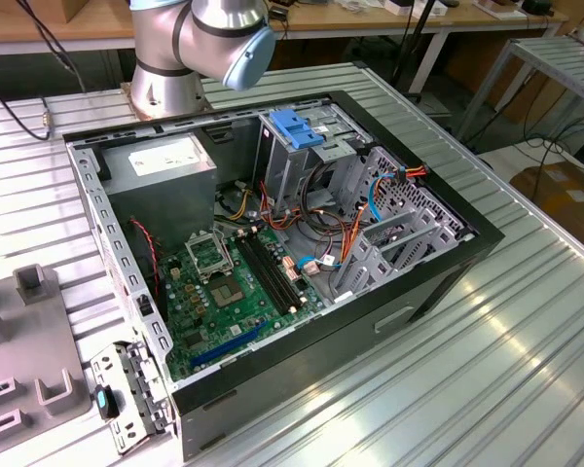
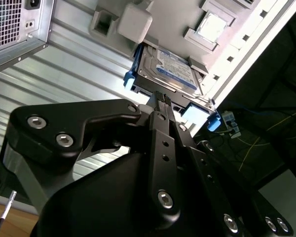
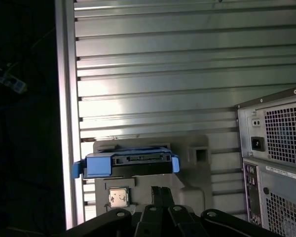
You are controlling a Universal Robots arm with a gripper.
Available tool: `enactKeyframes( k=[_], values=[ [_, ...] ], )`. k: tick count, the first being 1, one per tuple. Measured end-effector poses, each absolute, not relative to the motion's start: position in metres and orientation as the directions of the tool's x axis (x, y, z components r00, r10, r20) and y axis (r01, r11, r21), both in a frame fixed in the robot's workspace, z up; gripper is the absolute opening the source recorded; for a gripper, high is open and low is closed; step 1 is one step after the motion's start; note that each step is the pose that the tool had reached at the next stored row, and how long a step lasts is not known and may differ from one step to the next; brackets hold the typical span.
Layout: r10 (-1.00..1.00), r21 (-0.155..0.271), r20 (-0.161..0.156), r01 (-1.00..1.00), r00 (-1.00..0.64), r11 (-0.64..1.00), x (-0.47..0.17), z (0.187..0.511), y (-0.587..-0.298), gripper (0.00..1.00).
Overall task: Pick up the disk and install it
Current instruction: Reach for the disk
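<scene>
The disk (image 2: pixel 170 71) is a flat silver drive with a blue-and-white label and blue end tabs. It stands upright in a grey holder plate (image 2: pixel 177 19) on the ribbed metal table. In the first wrist view I look at the end of the disk (image 3: pixel 128 164), with a blue tab at each end. My gripper (image 2: pixel 160 96) hangs just short of the disk's near edge. Its two black fingers are pressed together with nothing between them, and they are apart from the disk. In the first wrist view, the gripper (image 3: pixel 161 190) is just in front of the disk's end face.
The open computer case (image 1: pixel 448 282) lies on the table, with a motherboard (image 1: pixel 229 292), a grey power supply (image 1: pixel 161 161) and a metal drive cage with a blue top (image 1: pixel 297 126). The case's rear panel (image 3: pixel 276 148) stands beside the holder plate (image 3: pixel 187 173). A small square chip (image 3: pixel 118 196) rests on the plate.
</scene>
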State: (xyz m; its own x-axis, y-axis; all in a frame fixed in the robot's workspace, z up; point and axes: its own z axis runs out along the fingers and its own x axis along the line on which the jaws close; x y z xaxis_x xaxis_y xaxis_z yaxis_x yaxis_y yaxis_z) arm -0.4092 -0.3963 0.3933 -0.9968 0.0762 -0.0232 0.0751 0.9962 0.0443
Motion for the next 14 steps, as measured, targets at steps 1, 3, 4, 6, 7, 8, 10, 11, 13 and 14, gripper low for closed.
enactKeyframes(
  k=[1,3,4,6,7,8,10,11,13,14],
  values=[
    [0.076,0.044,-0.023,0.075,-0.997,0.996,-0.41,0.393,-0.396,0.11],
    [0.076,0.044,-0.023,0.075,-0.997,0.996,-0.413,0.393,-0.396,0.11],
    [0.076,0.044,-0.023,0.075,-0.997,0.996,-0.414,0.393,-0.396,0.11],
    [0.076,0.044,-0.023,0.075,-0.997,0.996,-0.416,0.393,-0.396,0.11],
    [0.076,0.044,-0.023,0.075,-0.997,0.996,-0.417,0.393,-0.396,0.11],
    [0.076,0.044,-0.023,0.075,-0.997,0.996,-0.418,0.393,-0.396,0.11],
    [0.076,0.044,-0.023,0.075,-0.997,0.996,-0.42,0.393,-0.396,0.11],
    [0.076,0.044,-0.023,0.075,-0.997,0.996,-0.421,0.393,-0.396,0.11],
    [0.076,0.044,-0.023,0.075,-0.997,0.996,-0.423,0.393,-0.396,0.11],
    [0.076,0.044,-0.023,0.075,-0.997,0.996,-0.424,0.393,-0.396,0.11]
  ],
)
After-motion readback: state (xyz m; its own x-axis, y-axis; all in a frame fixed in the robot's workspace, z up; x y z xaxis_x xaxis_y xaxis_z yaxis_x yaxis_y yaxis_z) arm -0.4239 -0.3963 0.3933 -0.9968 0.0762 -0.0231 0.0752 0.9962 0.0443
